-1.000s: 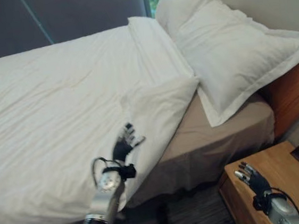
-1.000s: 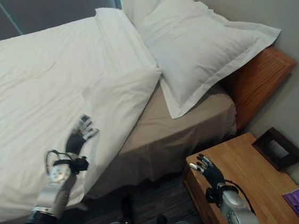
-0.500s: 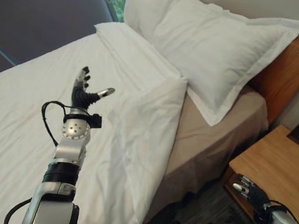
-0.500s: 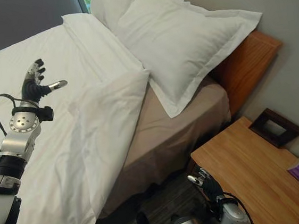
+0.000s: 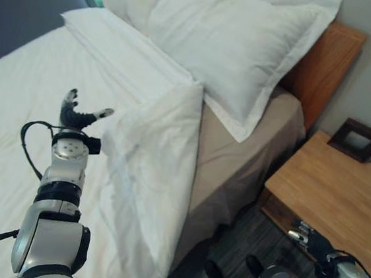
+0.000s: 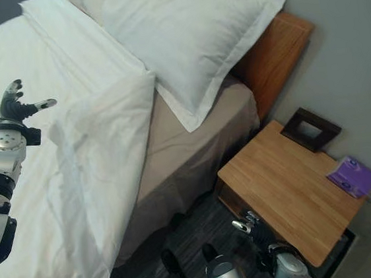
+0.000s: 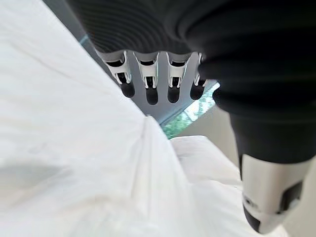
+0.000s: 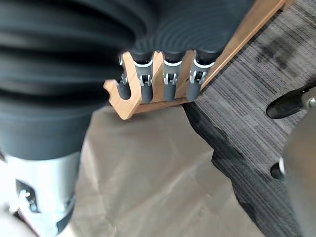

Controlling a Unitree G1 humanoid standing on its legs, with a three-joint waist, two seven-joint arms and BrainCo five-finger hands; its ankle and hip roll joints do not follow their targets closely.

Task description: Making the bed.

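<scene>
Covering most of the bed [image 5: 253,152], the white duvet [image 5: 27,89] lies spread, its near top corner [image 5: 164,121] folded back off the tan sheet [image 5: 239,146] below the pillows [image 5: 228,35]. Judging by this, smoothing is underway; next, that corner needs gripping. The left hand [image 5: 77,115] hovers open above it, the right hand [image 6: 262,234] relaxed beside the nightstand [image 6: 289,181].
</scene>
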